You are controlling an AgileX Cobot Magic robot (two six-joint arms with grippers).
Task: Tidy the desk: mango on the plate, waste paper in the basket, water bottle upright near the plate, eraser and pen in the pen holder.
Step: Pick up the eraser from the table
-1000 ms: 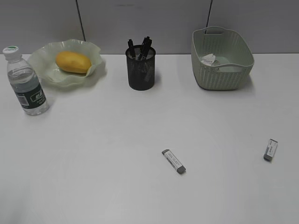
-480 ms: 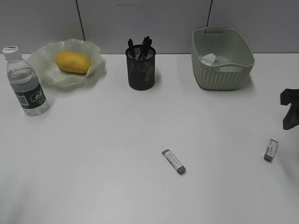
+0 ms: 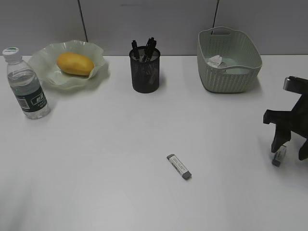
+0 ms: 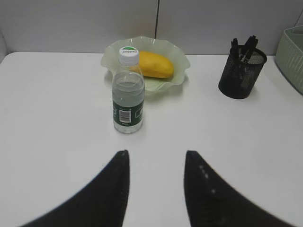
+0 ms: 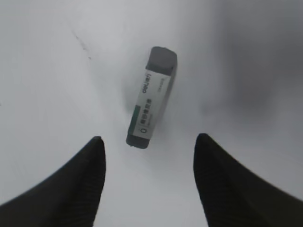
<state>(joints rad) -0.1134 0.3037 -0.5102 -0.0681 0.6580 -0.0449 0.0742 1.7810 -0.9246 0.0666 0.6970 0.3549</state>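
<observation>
While the right gripper [image 5: 147, 177] hovers with its fingers spread and empty above the eraser [image 5: 151, 96] lying flat on the desk [image 3: 120, 144] at its right edge, the operator centres the narrow sides between the pads, then descends before closing.
</observation>
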